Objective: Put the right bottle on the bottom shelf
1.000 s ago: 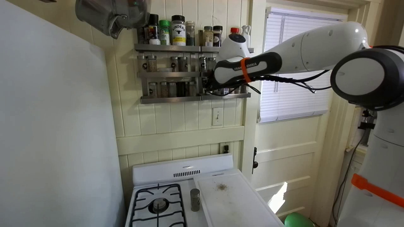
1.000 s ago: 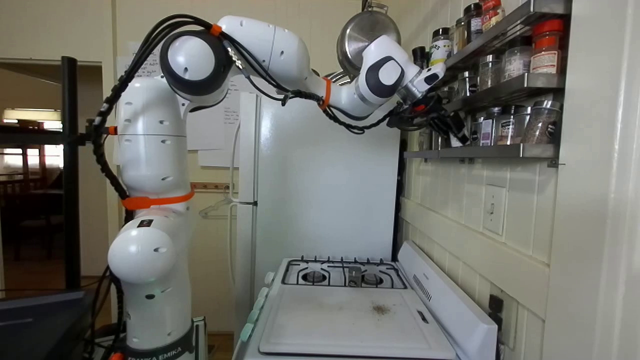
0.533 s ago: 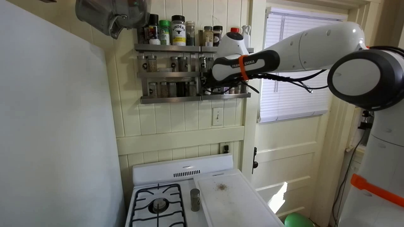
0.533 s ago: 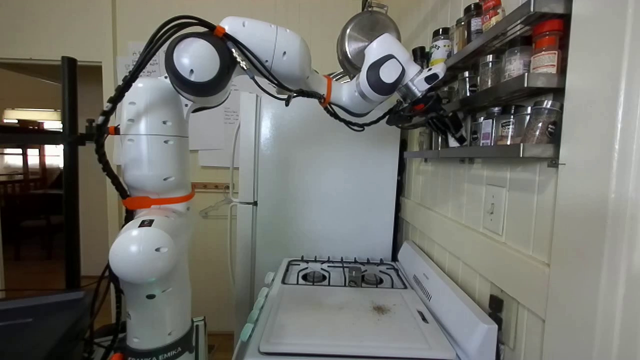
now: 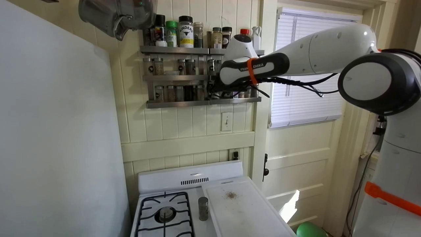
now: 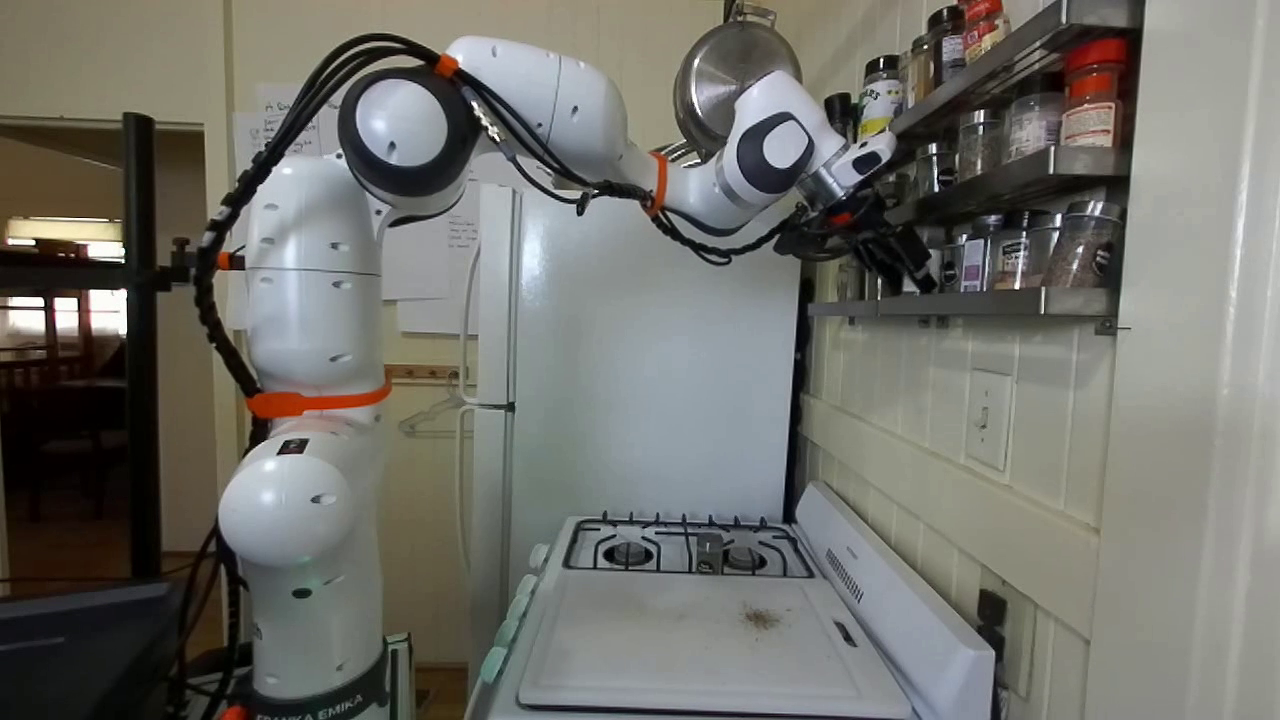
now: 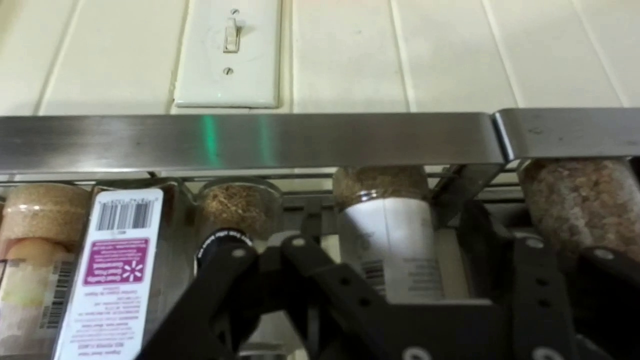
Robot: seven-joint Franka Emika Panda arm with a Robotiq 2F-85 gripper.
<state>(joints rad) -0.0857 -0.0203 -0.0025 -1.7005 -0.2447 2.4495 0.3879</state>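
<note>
The right bottle (image 7: pixel 390 225), with brown contents and a white label, stands on the bottom shelf behind its steel front rail (image 7: pixel 300 142) in the wrist view, which looks upside down. My gripper (image 7: pixel 393 222) is around it, one dark finger on each side. A gap shows between the bottle and the finger on the picture's right, so the jaws look open. In both exterior views the gripper (image 5: pixel 214 90) (image 6: pixel 912 268) is at the bottom shelf (image 5: pixel 235 100) (image 6: pixel 990 302) and mostly hides the bottle. The shorter bottle (image 5: pixel 203 209) (image 6: pixel 709 553) stands on the stove.
A jar with a black label (image 7: pixel 235 210) and a jar of pinkish grains (image 7: pixel 580 200) flank the gripper. The middle shelf (image 6: pixel 1040 180) runs just above the hand. A steel pot (image 6: pixel 735 80) hangs near the wrist. The stove (image 5: pixel 250 210) is below.
The elbow and upper arm have shifted toward the shelves. The gripper has moved slightly left in an exterior view. Its dark fingers now cover whitish parts that showed between them a second ago.
</note>
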